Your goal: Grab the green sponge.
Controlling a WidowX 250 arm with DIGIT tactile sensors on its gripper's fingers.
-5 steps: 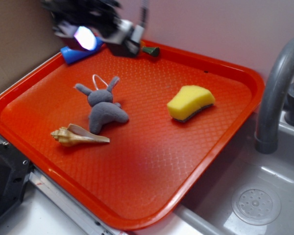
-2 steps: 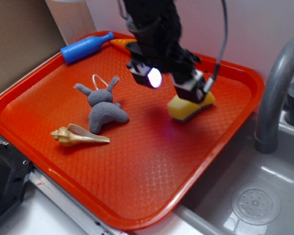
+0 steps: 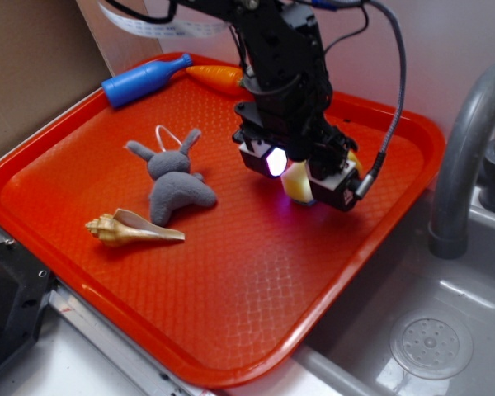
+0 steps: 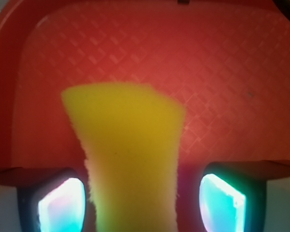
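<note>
Compared with the exterior view of a moment earlier, the black two-fingered pincer (image 3: 301,180) has come lower over the wedge-shaped yellow foam sponge (image 3: 296,181), so that the glowing pads (image 3: 275,160) now stand on either side of it and most of the foam is hidden behind the arm; a second earlier the pincer was blurred at the far left corner, beside the blue plastic bottle (image 3: 145,80), and the sponge lay uncovered. In the wrist view the sponge (image 4: 128,159) rises between the two lit fingertips (image 4: 62,205); the left pad lies close against the foam, while a strip of tray remains between the foam and the right pad (image 4: 221,202); the pincer is thus parted about the sponge, with no squeeze visible. The foam rests on the tray and is not raised.

The red textured plastic tray (image 3: 231,313) holds everything; the sponge lies directly under the pincer, in the tray's right half; the grey plush bunny with a white loop (image 3: 173,177) lies to the pincer's left; the tan spiral seashell (image 3: 130,228) lies left and nearer the camera; the blue bottle and an orange carrot-shaped toy (image 3: 216,77) lie beyond the pincer, against the far rim. A grey sink basin (image 3: 429,330) with a curved grey faucet (image 3: 462,148) stands to the right, outside the tray.
</note>
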